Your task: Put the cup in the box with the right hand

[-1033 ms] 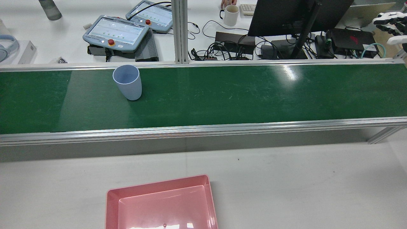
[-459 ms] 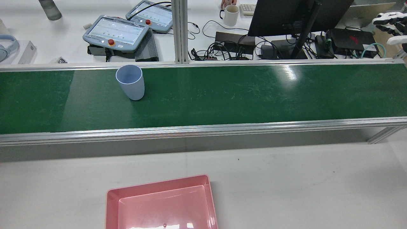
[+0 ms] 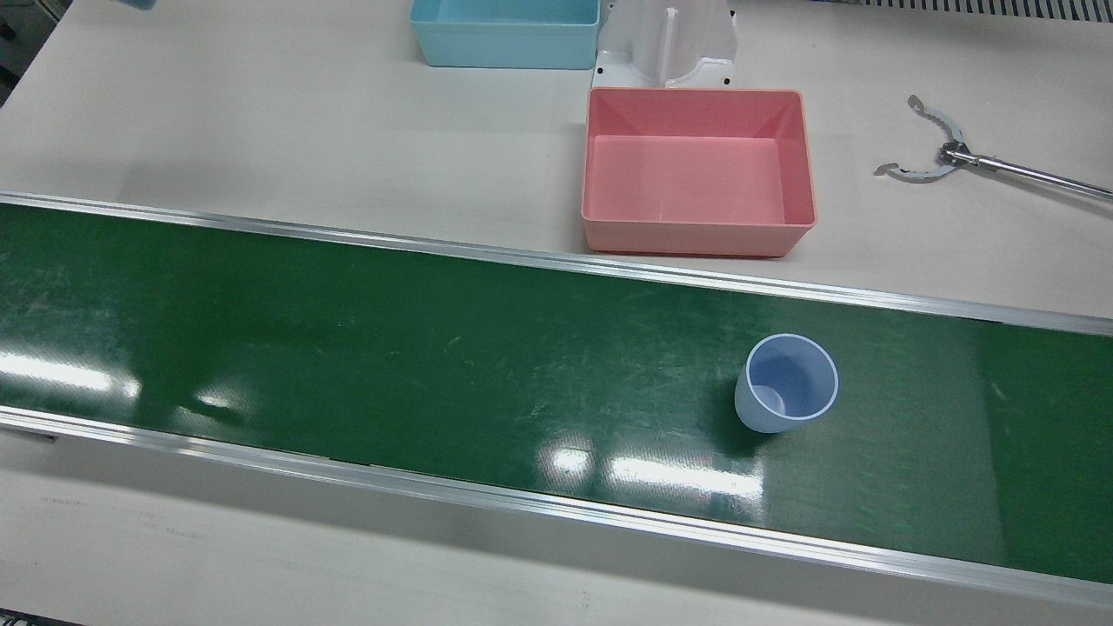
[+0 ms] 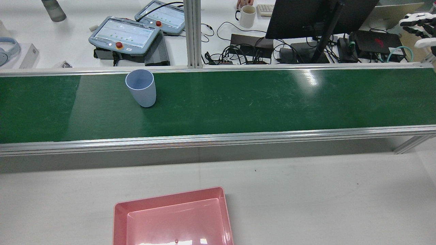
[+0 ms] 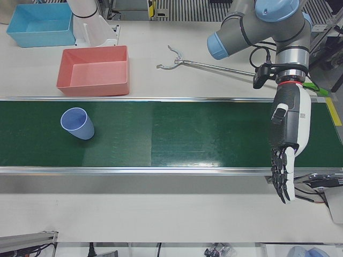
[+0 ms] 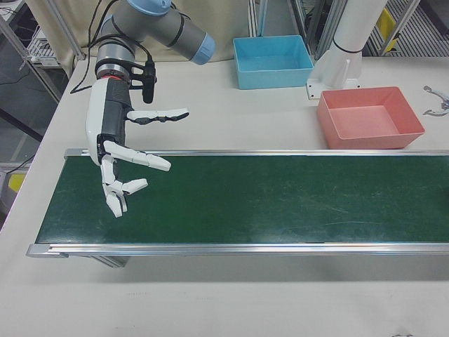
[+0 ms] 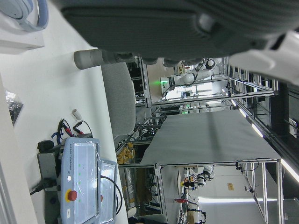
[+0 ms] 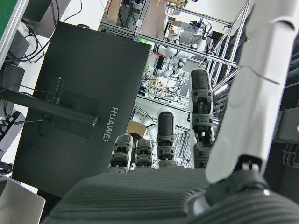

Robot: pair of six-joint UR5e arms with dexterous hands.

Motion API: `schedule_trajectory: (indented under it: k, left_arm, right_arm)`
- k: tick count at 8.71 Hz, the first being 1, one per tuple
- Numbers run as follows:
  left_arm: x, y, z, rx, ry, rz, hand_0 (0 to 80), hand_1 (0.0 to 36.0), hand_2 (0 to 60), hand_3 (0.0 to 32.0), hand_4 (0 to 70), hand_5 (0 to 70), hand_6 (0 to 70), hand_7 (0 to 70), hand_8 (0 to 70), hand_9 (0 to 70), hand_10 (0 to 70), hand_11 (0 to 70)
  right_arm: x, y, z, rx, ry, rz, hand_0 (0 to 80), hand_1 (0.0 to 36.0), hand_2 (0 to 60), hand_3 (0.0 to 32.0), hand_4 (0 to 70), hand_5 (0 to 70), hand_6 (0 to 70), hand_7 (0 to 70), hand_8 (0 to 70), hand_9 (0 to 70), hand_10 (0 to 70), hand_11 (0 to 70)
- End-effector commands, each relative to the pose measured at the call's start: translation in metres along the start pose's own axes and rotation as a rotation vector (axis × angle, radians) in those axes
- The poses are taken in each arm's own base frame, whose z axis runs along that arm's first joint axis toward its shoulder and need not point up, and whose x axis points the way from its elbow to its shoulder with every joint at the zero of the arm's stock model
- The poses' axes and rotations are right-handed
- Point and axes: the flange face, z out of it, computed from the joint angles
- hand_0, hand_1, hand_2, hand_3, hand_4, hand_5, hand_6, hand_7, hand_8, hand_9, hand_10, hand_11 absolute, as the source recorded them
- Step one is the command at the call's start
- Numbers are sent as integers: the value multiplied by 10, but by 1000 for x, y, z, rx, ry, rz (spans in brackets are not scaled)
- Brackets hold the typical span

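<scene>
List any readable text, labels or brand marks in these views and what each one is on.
"HUAWEI": on the back of the black flat monitor, seen in the right hand view, running sideways.
Grey teach pendants with red stop buttons: screen content too small to read.
Light blue plastic cup, pink plastic box, green conveyor belt: no markings visible.

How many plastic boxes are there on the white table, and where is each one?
2. The pink plastic box sits beside the green belt; the blue plastic box is farther back, near the white pedestal.
</scene>
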Motion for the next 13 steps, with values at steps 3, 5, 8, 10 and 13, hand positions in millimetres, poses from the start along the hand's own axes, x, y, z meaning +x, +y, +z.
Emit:
schedule_trajectory:
  k: [3,5,8,10,13]
  left_arm:
    - [0,0,0,0,0,0,0,0,0,0,0,0,0,0,0,0,0,0]
    - [0,0,0,0,0,-1,0,0,0,0,0,0,0,0,0,0,0,0]
    - [0,0,0,0,0,0,0,0,0,0,0,0,0,0,0,0,0,0]
    - [0,0,0,0,0,0,0,0,0,0,0,0,0,0,0,0,0,0]
    - [0,-1,-1,2,0,0,0,0,0,0,0,0,0,0,0,0,0,0]
  right_arm:
    - [0,0,0,0,1,0,571,124,0,0,444,55,130,554,44,153,90,146]
    - [0,0,0,1,-1,0,572,124,0,0,442,55,130,556,45,156,91,147]
    - [0,0,0,0,1,0,571,124,0,0,445,55,132,563,46,157,92,149]
    - [1,-1,0,2,1,0,572,123,0,0,447,55,132,565,46,157,92,149]
    - [1,-1,0,2,1,0,572,123,0,0,448,55,133,568,46,159,91,148]
